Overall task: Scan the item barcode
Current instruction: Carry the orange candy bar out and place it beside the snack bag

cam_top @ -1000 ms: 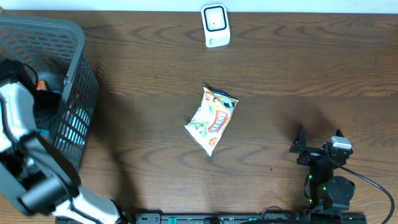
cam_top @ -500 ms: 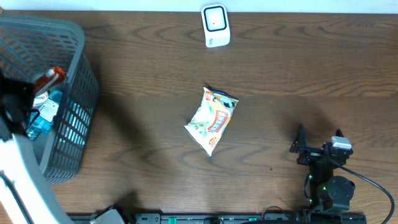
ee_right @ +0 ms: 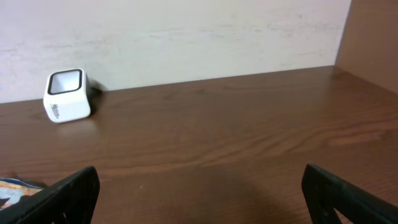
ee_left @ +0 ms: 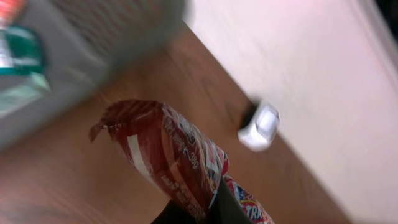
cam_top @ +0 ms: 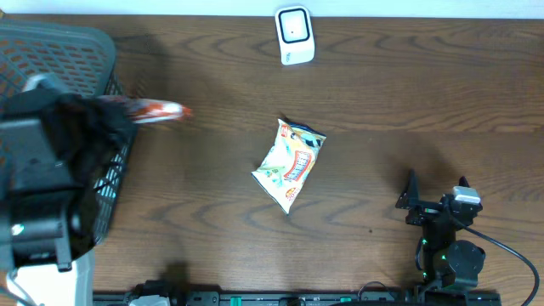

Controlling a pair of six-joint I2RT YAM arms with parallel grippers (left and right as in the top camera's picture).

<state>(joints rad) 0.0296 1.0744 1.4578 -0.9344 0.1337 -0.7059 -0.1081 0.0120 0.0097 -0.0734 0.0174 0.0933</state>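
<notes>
Left end effector (ee_left: 208, 208) (raised high over the basket (cam_top: 59, 38)) clamps a red packet (ee_left: 165, 152).

The table (cam_top: 408, 110) is dark brown wood with a strong wavy grain. A white scanner (cam_top: 295, 35) stands at its far edge, close to the pale wall, window facing up. Near the middle lies a crumpled, brightly printed bag (cam_top: 290, 163), well apart from the scanner. A grey mesh basket (cam_top: 85, 51) appears to stand at the left end, though most of it is hidden.
</notes>
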